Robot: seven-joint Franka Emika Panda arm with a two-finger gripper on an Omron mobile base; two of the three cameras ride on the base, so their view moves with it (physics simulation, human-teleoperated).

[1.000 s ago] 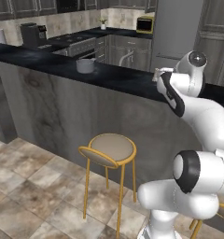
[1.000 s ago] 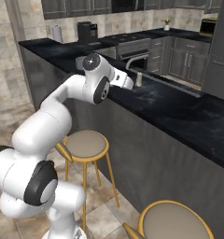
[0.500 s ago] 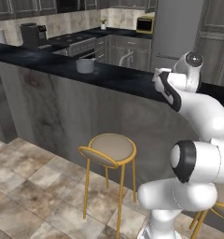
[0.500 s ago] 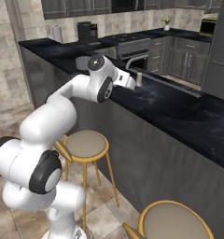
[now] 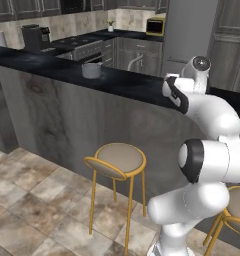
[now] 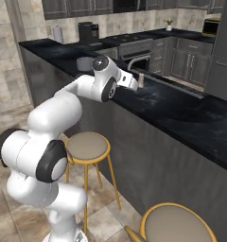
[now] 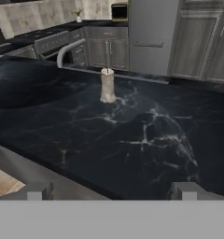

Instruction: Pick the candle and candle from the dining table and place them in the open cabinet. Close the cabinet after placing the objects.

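A small cream candle (image 7: 107, 85) stands upright on the glossy black marbled top of the dining table (image 7: 132, 140), straight ahead of my gripper (image 7: 111, 191) and well beyond its fingertips. The jaws are open with nothing between them. From the right base view the candle (image 6: 141, 79) sits just past my gripper (image 6: 135, 85), which hovers over the near edge of the dining table (image 6: 181, 104). In the left base view my gripper (image 5: 167, 89) is at the edge of the dining table (image 5: 117, 82). The open cabinet is out of view.
A grey round pot (image 5: 91, 70) (image 6: 83, 63) stands further left on the table. Yellow-legged stools (image 5: 116, 159) (image 6: 87, 145) stand below the table front. A curved faucet (image 7: 67, 49) and a yellow microwave (image 7: 118, 11) lie beyond the candle.
The arm's lower links have swung a little; the hand has stayed over the table's near edge, facing the candle. The jaws remain open.
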